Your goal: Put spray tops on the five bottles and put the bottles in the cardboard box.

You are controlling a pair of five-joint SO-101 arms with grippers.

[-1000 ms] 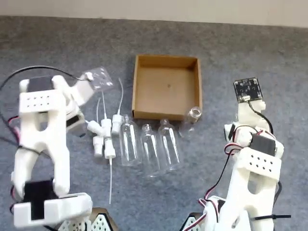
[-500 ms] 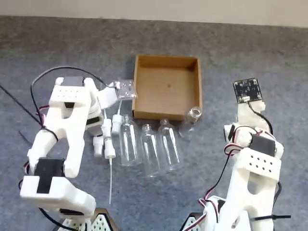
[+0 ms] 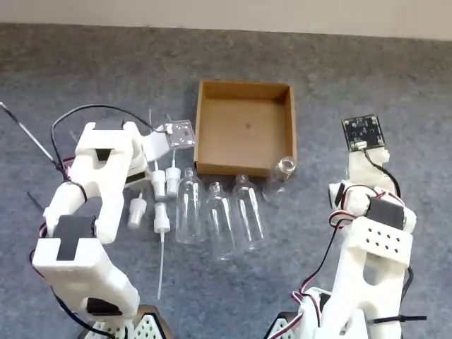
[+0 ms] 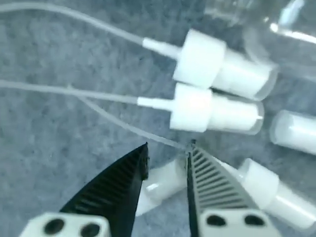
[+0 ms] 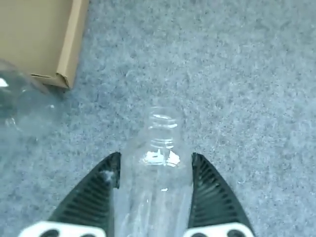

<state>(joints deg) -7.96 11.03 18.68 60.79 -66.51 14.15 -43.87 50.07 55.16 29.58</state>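
Observation:
Three clear bottles (image 3: 217,215) lie side by side in front of the cardboard box (image 3: 245,92), and another bottle (image 3: 282,173) leans at its front right corner. Several white spray tops (image 3: 164,185) with thin tubes lie left of the bottles. My left gripper (image 4: 167,157) hangs low over them, open, with one spray top (image 4: 160,182) lying between its fingertips; two more spray tops (image 4: 217,111) lie just beyond. My right gripper (image 5: 154,168) is shut on a clear bottle (image 5: 157,158) without a top, neck pointing away, right of the box corner (image 5: 61,74).
Grey carpet covers the table. The left arm (image 3: 99,183) stretches over the left side and the right arm (image 3: 371,226) stands at the right with a black board (image 3: 364,132) on it. Open carpet lies right of the box.
The left arm has swung from the far left toward the spray tops and lowered its gripper among them; a couple of tops shifted. The right arm has stayed still.

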